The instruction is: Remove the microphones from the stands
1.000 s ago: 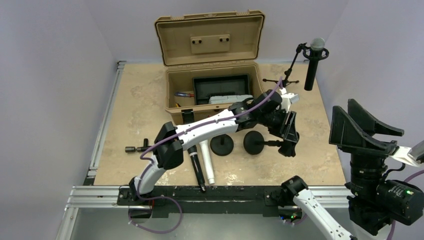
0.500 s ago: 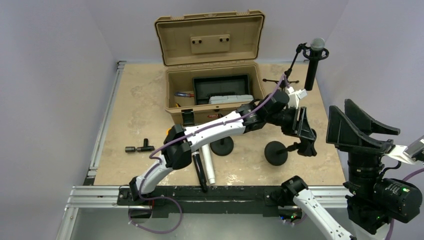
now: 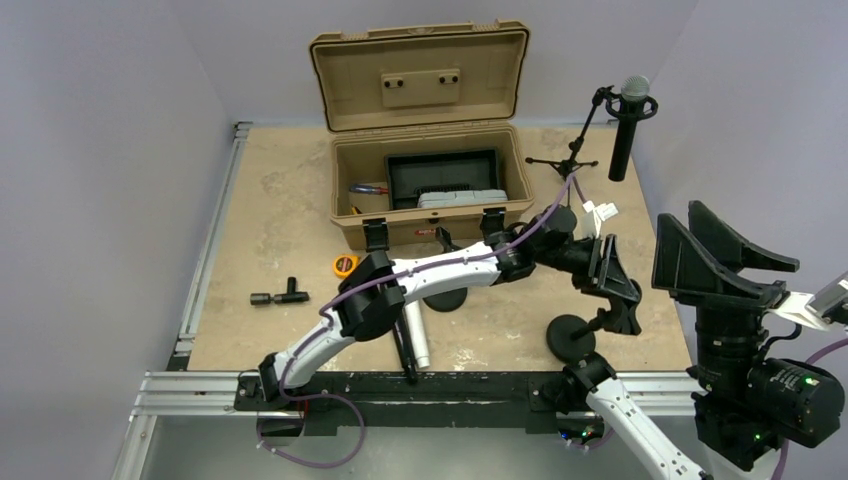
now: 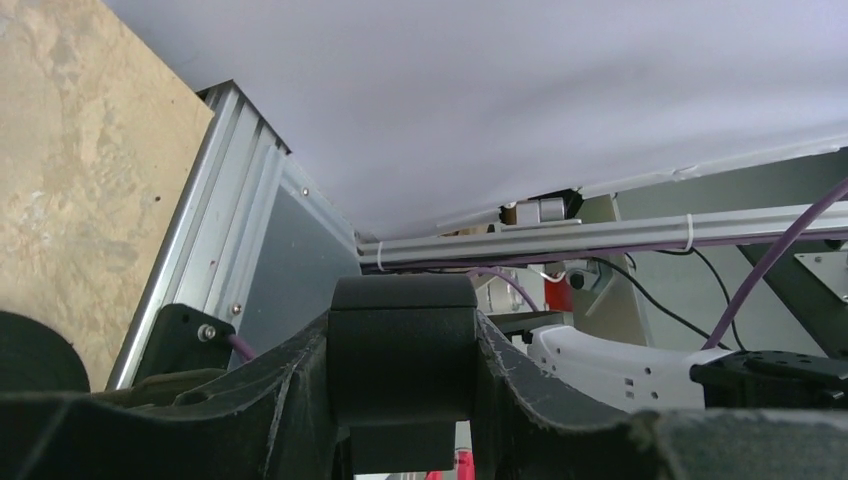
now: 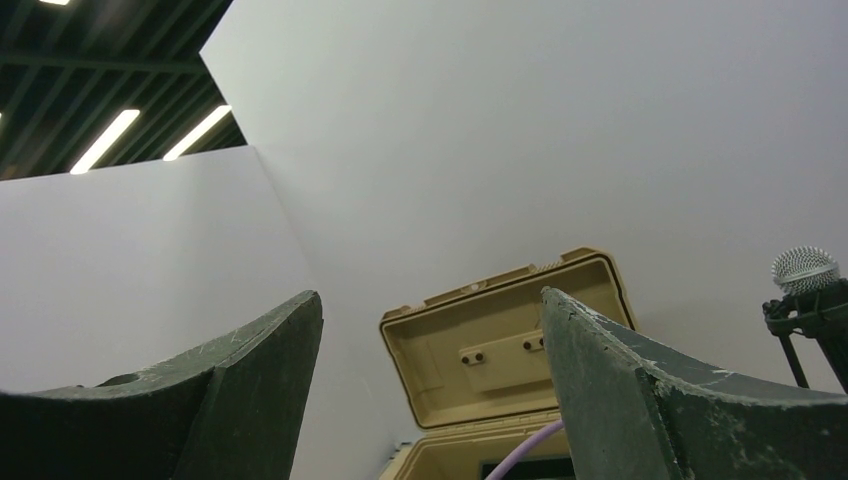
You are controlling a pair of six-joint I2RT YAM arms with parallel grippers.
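The microphone [image 3: 624, 130], black with a silver grille, hangs in the clip of a thin black tripod stand [image 3: 573, 158] at the back right; its grille also shows in the right wrist view [image 5: 805, 268]. My left gripper [image 3: 622, 300] is near the table's front right, well short of the stand. It is shut on the top of a black holder with a round weighted base [image 3: 572, 338]; in the left wrist view a black cylinder [image 4: 403, 365] fills the gap between the fingers. My right gripper [image 3: 725, 252] is open and empty, raised at the right of the table, jaws wide apart in its wrist view [image 5: 430, 400].
An open tan case [image 3: 338, 190] with a raised lid [image 3: 420, 85] stands at the back middle. A second black round base [image 3: 443, 292], a white tube and a black tube [image 3: 412, 338], a yellow tape measure [image 3: 345, 265] and a black T-fitting [image 3: 280, 295] lie in front of it.
My left gripper has carried the black round base to the right and toward the near edge. The microphone and stand have not moved. The right gripper has barely shifted.
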